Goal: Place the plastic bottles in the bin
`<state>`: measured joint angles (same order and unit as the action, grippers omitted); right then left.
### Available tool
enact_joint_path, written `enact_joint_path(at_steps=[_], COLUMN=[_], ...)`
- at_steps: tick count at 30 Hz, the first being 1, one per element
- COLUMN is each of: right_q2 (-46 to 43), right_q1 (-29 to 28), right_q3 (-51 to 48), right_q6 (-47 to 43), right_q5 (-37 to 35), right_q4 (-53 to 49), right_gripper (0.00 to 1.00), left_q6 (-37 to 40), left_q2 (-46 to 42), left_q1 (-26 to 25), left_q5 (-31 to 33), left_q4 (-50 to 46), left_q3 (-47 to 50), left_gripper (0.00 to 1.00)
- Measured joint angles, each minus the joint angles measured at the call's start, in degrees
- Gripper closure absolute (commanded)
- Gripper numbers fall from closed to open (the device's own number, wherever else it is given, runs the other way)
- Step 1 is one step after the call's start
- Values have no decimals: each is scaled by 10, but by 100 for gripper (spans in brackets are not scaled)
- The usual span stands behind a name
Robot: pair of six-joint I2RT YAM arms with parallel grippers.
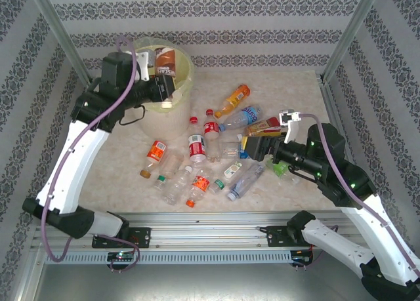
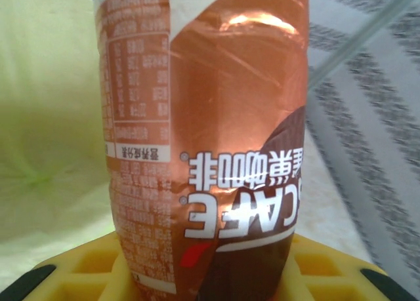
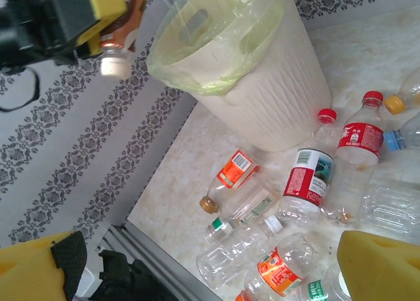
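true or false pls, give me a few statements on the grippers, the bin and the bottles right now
1. The left gripper grips a brown bottle above the bin. True.
2. The right gripper is shut on a bottle. False: its jaws stand wide open, holding nothing.
3. The bin lies tipped over. False: it stands upright.
4. Many bottles lie on the table. True.
5. The brown bottle's cap points up. False: its white cap points down.

Marbled table [image 1: 295, 94] — bottles [image 1: 197, 149] scattered, bin [image 1: 163, 122] standing.
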<state>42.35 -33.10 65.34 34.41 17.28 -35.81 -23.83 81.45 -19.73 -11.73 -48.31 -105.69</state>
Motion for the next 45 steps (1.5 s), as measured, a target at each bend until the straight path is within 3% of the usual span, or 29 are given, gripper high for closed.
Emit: enact_joint_path(at_steps=[11,22,35,45], right_q2=[-14,-3,4,1], right_q1=[0,0,0,0], right_q3=[5,5,4,-3], right_q6=[-10,-25,-31,-31], right_q5=[2,2,2,1], right_q4=[-16,-32,-53,-69], right_gripper=[2,2,2,2], left_q6=[96,177,206,204], left_q2=[137,279,377,411], left_q1=[75,86,90,90], left_q5=[77,105,94,87], left_q4=[-60,-93,-129,-143], left_q3=[-132,-226,-239,-239], left_gripper=[62,62,60,46])
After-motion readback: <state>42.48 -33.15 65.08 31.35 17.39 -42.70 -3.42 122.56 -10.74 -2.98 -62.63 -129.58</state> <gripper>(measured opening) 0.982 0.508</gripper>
